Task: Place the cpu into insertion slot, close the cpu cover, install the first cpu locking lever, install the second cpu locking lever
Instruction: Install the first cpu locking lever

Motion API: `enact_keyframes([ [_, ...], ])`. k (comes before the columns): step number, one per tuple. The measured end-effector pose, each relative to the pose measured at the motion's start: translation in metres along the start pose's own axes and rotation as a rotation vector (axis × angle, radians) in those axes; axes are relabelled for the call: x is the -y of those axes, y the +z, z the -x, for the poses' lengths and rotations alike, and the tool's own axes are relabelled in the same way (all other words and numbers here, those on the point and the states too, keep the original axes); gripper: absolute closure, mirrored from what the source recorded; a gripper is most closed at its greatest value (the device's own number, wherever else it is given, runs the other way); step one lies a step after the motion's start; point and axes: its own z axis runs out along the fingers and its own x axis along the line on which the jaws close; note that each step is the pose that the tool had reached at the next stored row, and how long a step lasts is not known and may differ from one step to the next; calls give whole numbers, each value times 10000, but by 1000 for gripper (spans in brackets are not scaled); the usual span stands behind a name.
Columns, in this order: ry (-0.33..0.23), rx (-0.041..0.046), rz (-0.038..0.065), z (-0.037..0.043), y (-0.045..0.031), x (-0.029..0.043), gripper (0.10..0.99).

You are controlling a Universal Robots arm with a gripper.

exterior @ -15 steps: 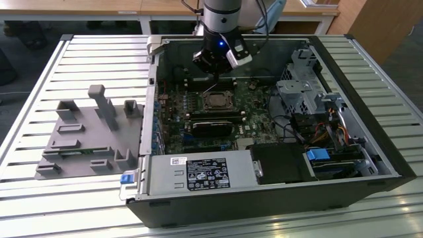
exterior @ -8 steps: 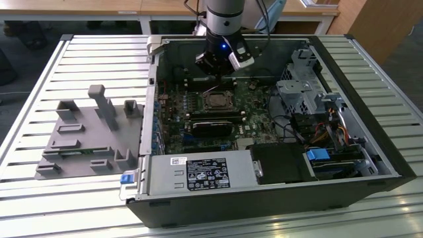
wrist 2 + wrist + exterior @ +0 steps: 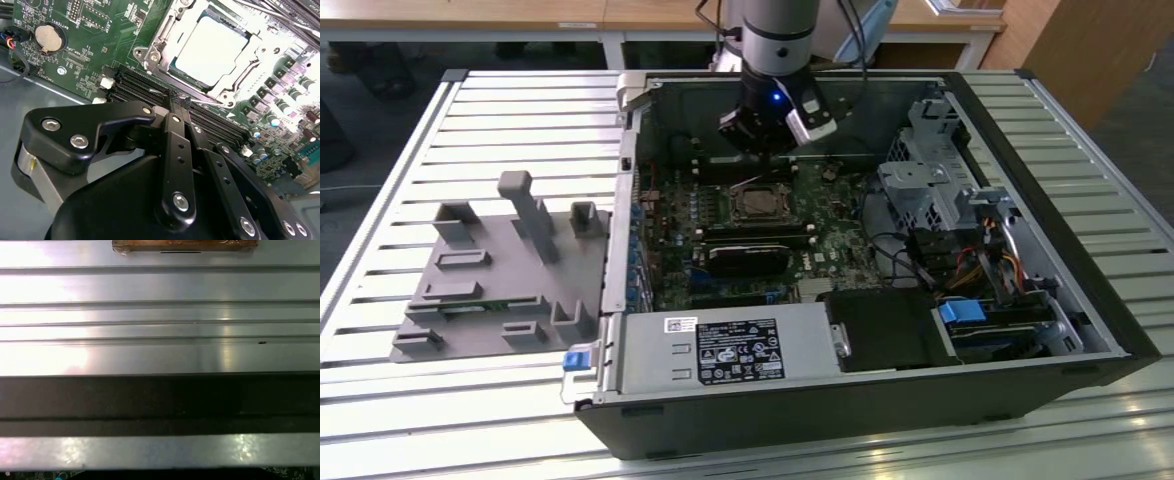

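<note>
Looking into the open computer case (image 3: pixel 1067 330) on the slatted bench (image 3: pixel 520 120), found the arm (image 3: pixel 781 40) hanging over the green motherboard (image 3: pixel 95 30), on the far side of the insertion slot (image 3: pixel 144 54) in the exterior view. Noted the hand (image 3: pixel 175 97) fully closed in the second wrist view, fingers (image 3: pixel 172 145) pressed together with nothing visible between them, tips low over the memory slots (image 3: pixel 135 82) just beside the insertion slot's rim. Could not tell contact between tips and rim. Recorded the cpu (image 3: pixel 210 47) seated inside the insertion slot, pale metal top up. Saw the cpu cover (image 3: pixel 167 32) lying flat around the cpu, with the chip top visible through the cut-out. Logged a coin cell (image 3: pixel 47 37) well apart from the insertion slot, beyond the memory slots. Marked a grey fixture (image 3: pixel 507 270) on the bench outside the case, well to the exterior view's left of the insertion slot.
</note>
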Motion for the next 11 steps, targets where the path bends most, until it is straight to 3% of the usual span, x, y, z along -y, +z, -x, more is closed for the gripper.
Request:
enact_keyframes([
  [11,-5,0,-20,44,97,3,980],
])
